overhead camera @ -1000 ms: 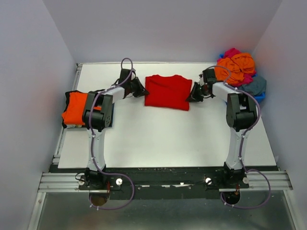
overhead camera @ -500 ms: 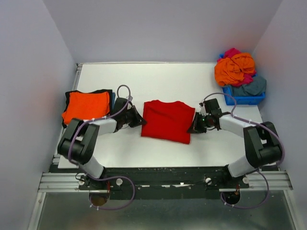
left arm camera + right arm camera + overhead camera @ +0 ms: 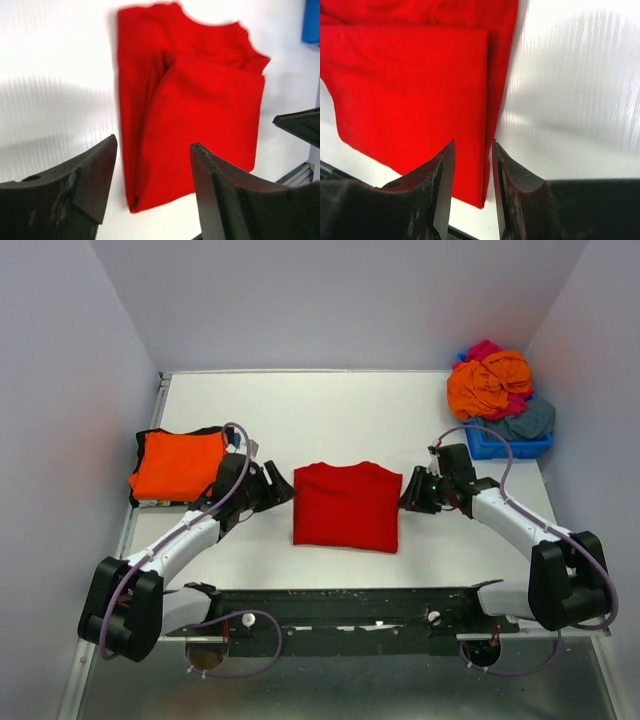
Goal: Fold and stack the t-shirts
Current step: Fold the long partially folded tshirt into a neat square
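The white table (image 3: 330, 405) carries the red t-shirt (image 3: 346, 507), which a second ago lay at the far middle and now lies at the near middle. Both arms have drawn back with it. It lies flat, folded into a rough rectangle with one layer lapped over another, collar edge toward the far side. The left gripper (image 3: 284, 490) stands wide apart at the shirt's left edge. The right gripper (image 3: 408, 496) shows only a narrow gap over the right edge, with no cloth visibly pinched.
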